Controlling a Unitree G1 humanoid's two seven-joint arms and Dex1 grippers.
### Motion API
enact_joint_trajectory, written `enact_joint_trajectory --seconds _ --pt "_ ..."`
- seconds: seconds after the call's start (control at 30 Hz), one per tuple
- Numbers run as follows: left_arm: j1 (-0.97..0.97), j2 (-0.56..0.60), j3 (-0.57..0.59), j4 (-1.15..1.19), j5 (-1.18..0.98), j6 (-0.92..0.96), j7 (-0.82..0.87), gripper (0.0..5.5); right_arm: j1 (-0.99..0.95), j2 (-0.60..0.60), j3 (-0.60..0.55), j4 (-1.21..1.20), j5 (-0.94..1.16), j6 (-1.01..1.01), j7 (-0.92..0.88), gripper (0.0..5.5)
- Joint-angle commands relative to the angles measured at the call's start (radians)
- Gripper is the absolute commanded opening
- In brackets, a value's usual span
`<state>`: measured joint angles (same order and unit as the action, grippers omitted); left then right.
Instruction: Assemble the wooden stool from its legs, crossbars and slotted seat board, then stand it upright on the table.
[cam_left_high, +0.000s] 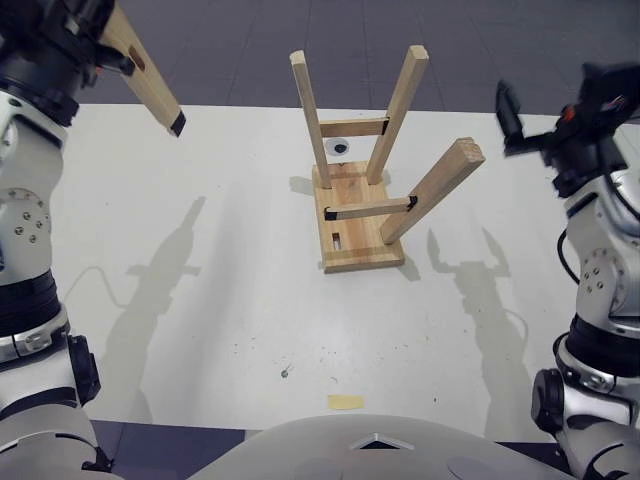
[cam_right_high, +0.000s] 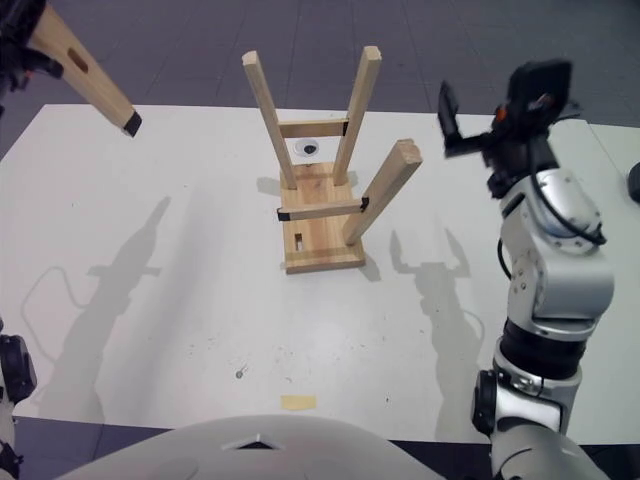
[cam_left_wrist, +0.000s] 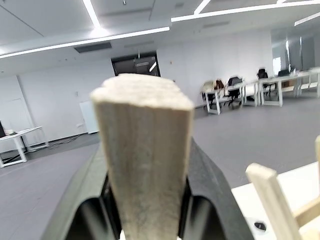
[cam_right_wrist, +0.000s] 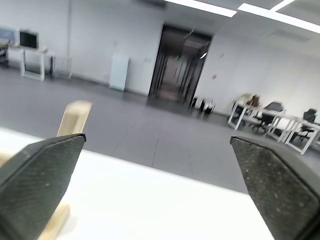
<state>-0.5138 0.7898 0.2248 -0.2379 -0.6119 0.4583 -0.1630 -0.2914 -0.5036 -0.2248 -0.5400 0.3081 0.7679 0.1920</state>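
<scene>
The slotted seat board (cam_left_high: 362, 248) lies flat on the white table (cam_left_high: 200, 300), underside up. Three wooden legs stand in it: two at the back (cam_left_high: 311, 118) (cam_left_high: 398, 112) joined by a crossbar (cam_left_high: 352, 128), and a front right leg (cam_left_high: 433, 190) that leans outward, with a second crossbar (cam_left_high: 368, 208) running to it. An open slot (cam_left_high: 337, 240) shows at the board's front left. My left gripper (cam_left_wrist: 145, 205) is shut on the fourth leg (cam_left_high: 150, 75), held high over the table's far left corner. My right gripper (cam_left_high: 520, 125) hangs open and empty to the right of the stool.
A small round black mark (cam_left_high: 340, 148) sits on the table behind the board. A yellow scrap (cam_left_high: 345, 402) and a tiny screw (cam_left_high: 285, 373) lie near the front edge. Dark floor lies beyond the far edge of the table.
</scene>
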Motion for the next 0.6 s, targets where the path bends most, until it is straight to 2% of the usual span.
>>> enact_joint_trajectory --seconds 0.03,0.2,0.3,0.4,0.47,0.53,0.6 --pt "0.029 -0.065 -0.040 -0.031 0.054 -0.002 -0.022 1.02 0.037 0.040 0.028 -0.131 0.127 0.077 0.060 5.40" --pt "0.020 -0.123 -0.063 -0.028 0.092 0.008 -0.046 1.02 0.029 0.107 0.025 -0.178 0.204 0.074 0.046 5.40" --pt "0.021 -0.133 -0.066 -0.014 0.119 0.004 -0.066 1.02 0.022 0.115 -0.045 -0.144 0.237 0.023 0.055 5.40" --pt "0.025 -0.145 -0.044 -0.008 0.126 0.018 -0.076 1.02 -0.030 0.138 -0.194 -0.123 0.486 -0.009 0.114 5.40" --pt "0.027 -0.159 -0.028 -0.008 0.117 0.034 -0.076 1.02 -0.042 0.109 -0.243 -0.114 0.714 0.027 0.166 5.40" --pt "0.030 -0.166 -0.026 -0.004 0.118 0.040 -0.079 1.02 -0.038 0.059 -0.232 -0.105 0.823 0.063 0.233 5.40" --pt "0.027 -0.173 -0.035 0.004 0.122 0.042 -0.088 1.02 -0.031 0.002 -0.183 -0.097 0.845 0.090 0.310 5.40"
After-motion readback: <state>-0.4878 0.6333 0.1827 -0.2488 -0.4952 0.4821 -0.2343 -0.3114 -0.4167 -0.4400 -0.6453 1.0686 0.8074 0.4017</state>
